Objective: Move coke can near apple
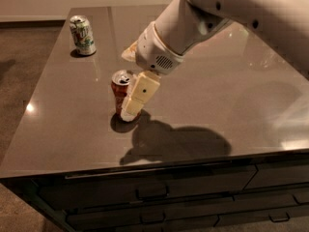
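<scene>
The coke can (pixel 118 87), red with a silver top, stands upright on the dark grey table (pixel 217 105), left of centre. My gripper (pixel 128 85) comes down from the upper right on a big white arm. Its near beige finger (pixel 139 96) lies across the front right of the can, with its tip at the can's base. The far finger (pixel 128 53) shows behind the can, well apart from the near one, so the gripper is open around the can. No apple shows; it is hidden or out of view.
A white-and-green can (pixel 83 35) stands at the table's far left corner. The table's front edge has drawers (pixel 154 192) under it. The left edge drops to a brown floor (pixel 19 81). The arm covers the far middle of the table.
</scene>
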`<state>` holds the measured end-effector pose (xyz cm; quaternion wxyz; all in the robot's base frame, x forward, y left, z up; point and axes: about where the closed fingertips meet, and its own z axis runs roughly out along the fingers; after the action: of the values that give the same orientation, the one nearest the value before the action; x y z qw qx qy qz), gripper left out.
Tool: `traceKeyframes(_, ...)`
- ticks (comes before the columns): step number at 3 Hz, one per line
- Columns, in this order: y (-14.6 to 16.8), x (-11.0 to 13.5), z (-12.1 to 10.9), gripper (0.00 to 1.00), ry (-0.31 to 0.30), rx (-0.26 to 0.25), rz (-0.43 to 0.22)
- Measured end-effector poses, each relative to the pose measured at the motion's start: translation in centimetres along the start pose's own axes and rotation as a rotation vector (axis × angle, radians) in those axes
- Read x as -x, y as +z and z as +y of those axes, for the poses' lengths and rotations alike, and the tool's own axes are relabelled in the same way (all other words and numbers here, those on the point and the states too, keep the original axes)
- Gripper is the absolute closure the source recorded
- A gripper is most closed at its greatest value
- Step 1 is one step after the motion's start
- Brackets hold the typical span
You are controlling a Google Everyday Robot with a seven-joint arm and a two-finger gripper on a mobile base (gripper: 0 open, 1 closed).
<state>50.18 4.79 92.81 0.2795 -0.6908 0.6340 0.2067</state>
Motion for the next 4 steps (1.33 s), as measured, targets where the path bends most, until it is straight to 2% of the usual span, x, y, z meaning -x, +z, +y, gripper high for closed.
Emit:
traceKeyframes(1,1.1,0.3,-0.5,0.18,-0.012,0.012,0.007)
traceKeyframes(2,1.7,0.1,-0.8,0.41,-0.015,0.026,0.011)
traceKeyframes(3,1.0,0.0,-1.6,0.65,-0.011,0.02,0.004)
traceKeyframes(4,-0.8,-0.4,-3.4,0.87,0.017,-0.012,0.005)
